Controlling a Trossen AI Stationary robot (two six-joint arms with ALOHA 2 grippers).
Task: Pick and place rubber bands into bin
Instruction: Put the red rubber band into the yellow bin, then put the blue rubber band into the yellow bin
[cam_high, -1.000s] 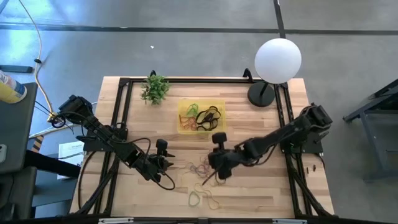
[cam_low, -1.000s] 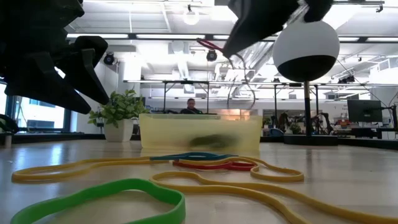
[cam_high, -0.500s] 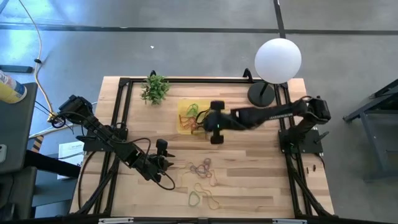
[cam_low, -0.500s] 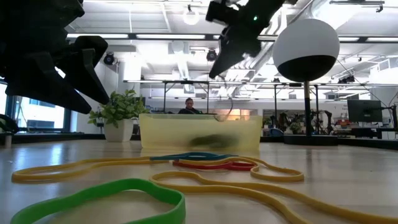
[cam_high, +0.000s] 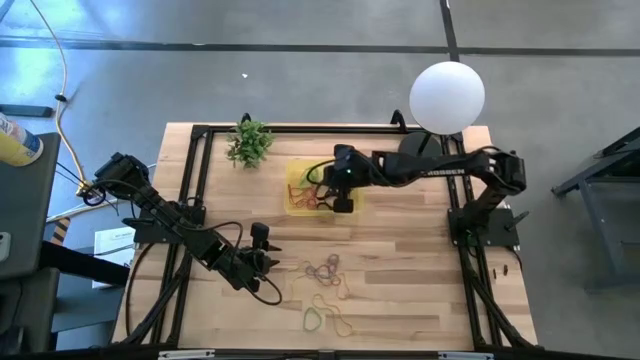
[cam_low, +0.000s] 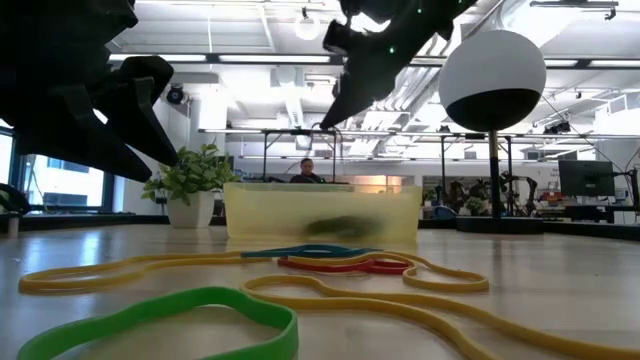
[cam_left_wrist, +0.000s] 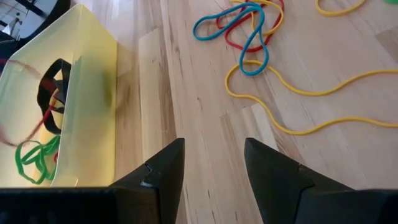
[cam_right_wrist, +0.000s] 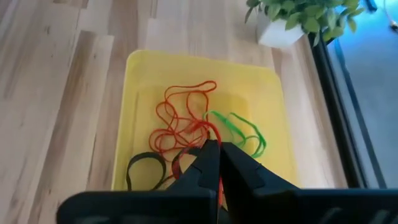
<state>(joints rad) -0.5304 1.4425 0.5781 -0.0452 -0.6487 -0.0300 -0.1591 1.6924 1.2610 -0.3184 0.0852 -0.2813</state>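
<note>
The bin (cam_high: 322, 188), a shallow yellow tray, stands at the table's far middle with black, red and green rubber bands (cam_right_wrist: 180, 115) inside. My right gripper (cam_high: 320, 184) hangs above it, shut on a red rubber band (cam_right_wrist: 207, 132). More rubber bands (cam_high: 325, 272) lie loose on the wood near the front: green (cam_low: 200, 305), yellow (cam_low: 400, 300), red and blue (cam_left_wrist: 239, 25). My left gripper (cam_left_wrist: 214, 168) hovers open over bare wood left of that pile (cam_high: 262, 262), holding nothing. My right gripper pinches a strand of the red rubber band (cam_right_wrist: 207, 132) between its two fingertips. The fingers slant downward, coming from the table's right side. The band hangs slack below them over the bin (cam_left_wrist: 37, 115). Whether its lower end rests on the bands inside, I cannot tell.
A small green plant (cam_high: 249, 143) stands at the far left of the bin. A lamp with a white globe (cam_high: 447, 97) stands at the far right corner. A black frame (cam_high: 200, 180) runs along the table's edges. Bare wood lies between bin and loose bands.
My right gripper has swung from the loose pile near the table's front toward the far edge and now hangs over the bin. It stayed shut and carried the red band, lifted clear of the table.
</note>
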